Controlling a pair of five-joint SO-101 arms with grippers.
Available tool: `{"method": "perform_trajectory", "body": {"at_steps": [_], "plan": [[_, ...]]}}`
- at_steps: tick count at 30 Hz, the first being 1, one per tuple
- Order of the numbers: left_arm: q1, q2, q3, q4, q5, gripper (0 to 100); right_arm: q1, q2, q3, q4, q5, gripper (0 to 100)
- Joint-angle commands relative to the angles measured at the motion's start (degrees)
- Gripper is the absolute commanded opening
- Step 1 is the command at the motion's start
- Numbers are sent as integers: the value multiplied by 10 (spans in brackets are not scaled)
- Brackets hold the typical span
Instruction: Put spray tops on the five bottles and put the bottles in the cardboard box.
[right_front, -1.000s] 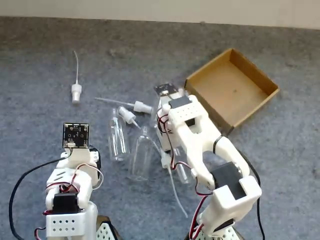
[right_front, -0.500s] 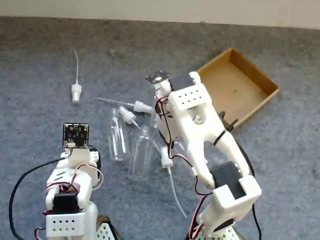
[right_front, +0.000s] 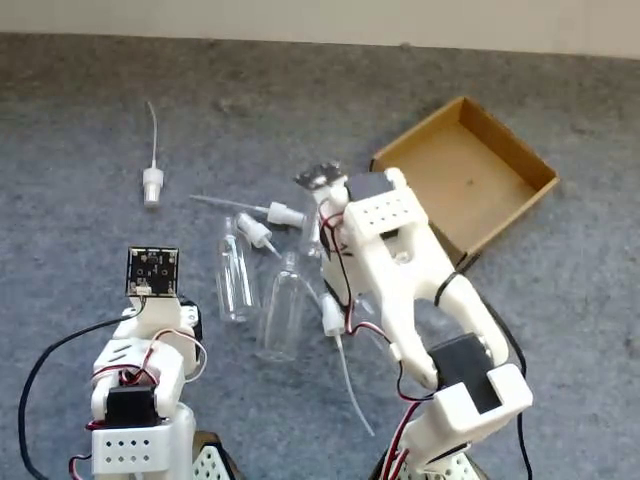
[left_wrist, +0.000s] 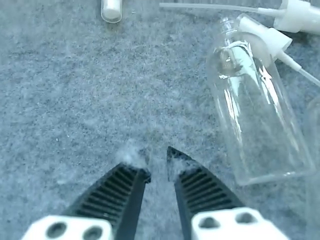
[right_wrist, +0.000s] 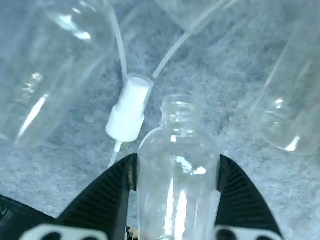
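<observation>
Right hand (right_wrist: 176, 162) is clamped on a clear plastic bottle (right_wrist: 177, 210) with a bare neck and no top, just left of the shallow brown cardboard box (right_front: 470, 180). A white spray top (right_wrist: 129, 112) lies right beside that neck. Left hand (left_wrist: 157, 160) is parted just a crack and empty, over the grey carpeted tabletop (left_wrist: 75, 100), near another clear bottle (left_wrist: 255, 125) lying flat.

A grey, felt-like table covering (right_front: 80, 300) spreads under everything, its nap mottled with lighter and darker flecks. Close up in the wrist views it looks coarse and fuzzy, with a few pale, worn-looking patches. Along the far edge of the high view runs a plain pale band (right_front: 300, 20), meeting the grey in a straight, slightly sloping line.
</observation>
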Motion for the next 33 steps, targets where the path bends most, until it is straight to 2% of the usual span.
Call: {"method": "perform_trajectory", "body": {"at_steps": [1, 8, 14, 19, 25, 33], "plan": [[-4, -3, 13, 4, -5, 11, 9, -33, 45, -64, 6, 145], [-4, -3, 13, 4, -5, 11, 7, -29, 87, -112, 6, 161], [-4, -3, 13, 4, -5, 11, 10, -29, 92, -109, 94, 301], [-4, -3, 13, 4, -5, 11, 7, -34, 91, -73, 132, 302], [-4, -3, 13, 5, -6, 11, 10, -33, 116, -81, 149, 302], [-4, -3, 13, 6, -6, 11, 15, -33, 211, -203, 146, 300]]}}
